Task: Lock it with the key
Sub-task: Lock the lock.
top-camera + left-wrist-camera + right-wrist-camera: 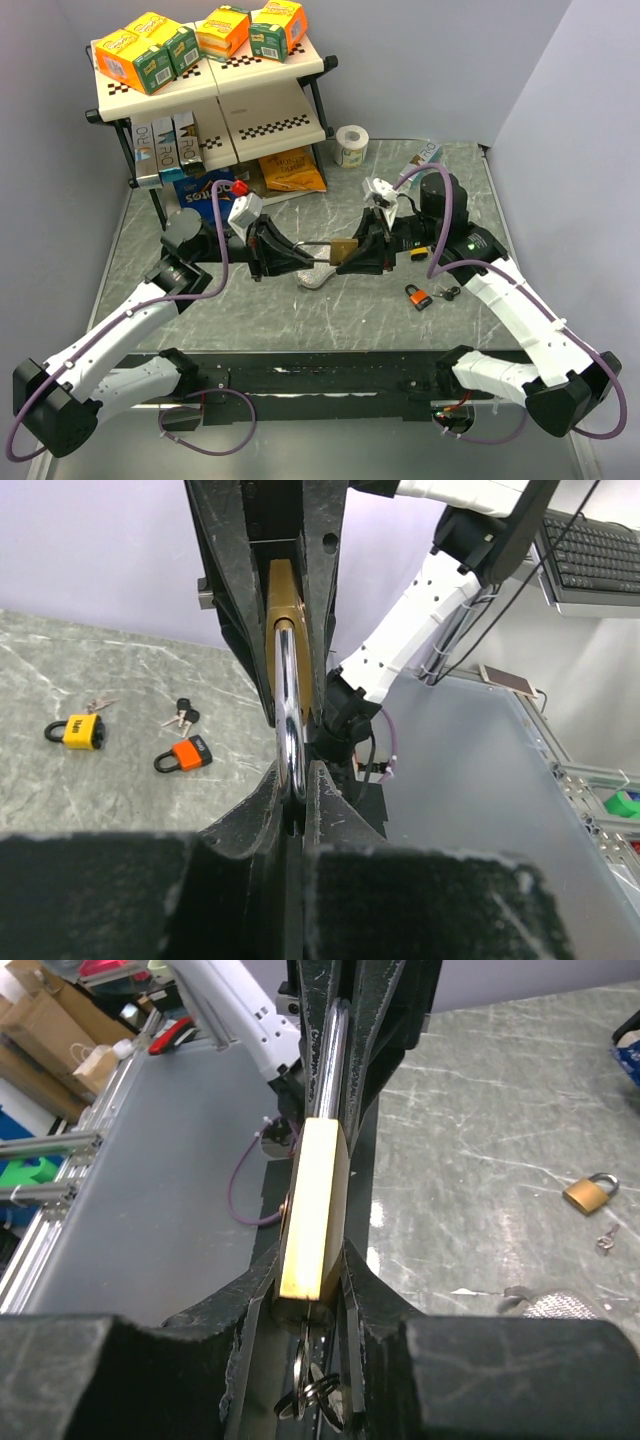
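A brass padlock [342, 249] hangs in the air between my two grippers over the middle of the table. My left gripper [298, 262] is shut on its steel shackle [288, 715]; the brass body [283, 600] shows beyond, edge-on. My right gripper [358, 254] is shut on the bottom end of the brass body [312, 1200], and the shackle [330, 1060] runs away toward the left gripper. A key with its key ring [320, 1395] sits in the lock's underside, between the right fingers [385, 1300].
An orange padlock [418, 296] and loose keys [450, 293] lie right of centre. A yellow padlock [75, 731] and a small brass padlock [590, 1192] lie on the table. A rounded, glittery silver thing lies under the grippers. A shelf of boxes [210, 90], snack bag [290, 170] and tape roll [351, 146] stand behind.
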Tool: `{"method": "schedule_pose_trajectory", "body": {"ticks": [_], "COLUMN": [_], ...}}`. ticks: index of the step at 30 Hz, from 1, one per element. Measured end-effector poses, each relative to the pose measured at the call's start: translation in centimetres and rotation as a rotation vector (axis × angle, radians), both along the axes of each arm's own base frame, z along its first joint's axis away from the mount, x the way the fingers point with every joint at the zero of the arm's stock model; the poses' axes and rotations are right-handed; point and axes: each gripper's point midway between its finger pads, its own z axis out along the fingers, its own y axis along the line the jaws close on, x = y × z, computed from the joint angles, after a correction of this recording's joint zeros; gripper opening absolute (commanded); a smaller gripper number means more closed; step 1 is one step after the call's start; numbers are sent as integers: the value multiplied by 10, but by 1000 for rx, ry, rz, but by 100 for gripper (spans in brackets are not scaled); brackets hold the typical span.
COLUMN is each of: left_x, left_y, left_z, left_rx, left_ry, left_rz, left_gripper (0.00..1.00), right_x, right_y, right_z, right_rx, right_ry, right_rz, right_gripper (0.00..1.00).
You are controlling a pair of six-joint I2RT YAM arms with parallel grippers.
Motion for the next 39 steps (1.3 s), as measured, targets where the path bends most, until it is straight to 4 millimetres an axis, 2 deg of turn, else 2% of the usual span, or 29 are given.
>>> {"method": "schedule_pose_trajectory", "body": {"ticks": [8, 9, 10, 11, 14, 17, 22, 27, 31, 35, 36, 39], "left_x": [-6, -6, -5, -4, 5, 12, 27, 20, 15, 16, 16, 17], "left_y": [-2, -2, -1, 1, 6, 10, 24, 29, 31, 30, 30, 29], "left_z": [-5, -6, -8, -10, -16, -37, -61, -77, -80, -77, -76, -77], "left_rx": [17, 23, 30, 37, 56, 121, 192, 247, 271, 277, 277, 281], "left_ry": [9, 13, 19, 22, 18, 74, 95, 88, 78, 48, 38, 30], "left_rz": [-22, -20, -16, -8, 26, 28, 81, 51, 22, -2, -4, -11], "left_gripper": [1, 1, 1, 1, 1, 1, 1, 1, 1, 1, 1, 1], "right_x": [-7, -8, -7, -7, 0, 7, 22, 24, 22, 15, 14, 11], "right_y": [-1, -1, -2, -2, -1, -1, -18, -27, -26, -17, -14, -7], "right_z": [-8, -10, -11, -13, -16, -25, -36, -41, -44, -52, -55, -62], "right_rx": [-36, -43, -49, -55, -60, -80, -126, -156, -168, -187, -195, -216], "right_ry": [25, 29, 31, 27, -4, -17, -40, -73, -71, -61, -57, -46], "right_rz": [24, 25, 25, 25, 28, 23, -40, -48, -39, 1, 12, 36], "right_gripper": [0, 4, 10, 37, 74, 81, 81, 81, 81, 81, 80, 64]}}
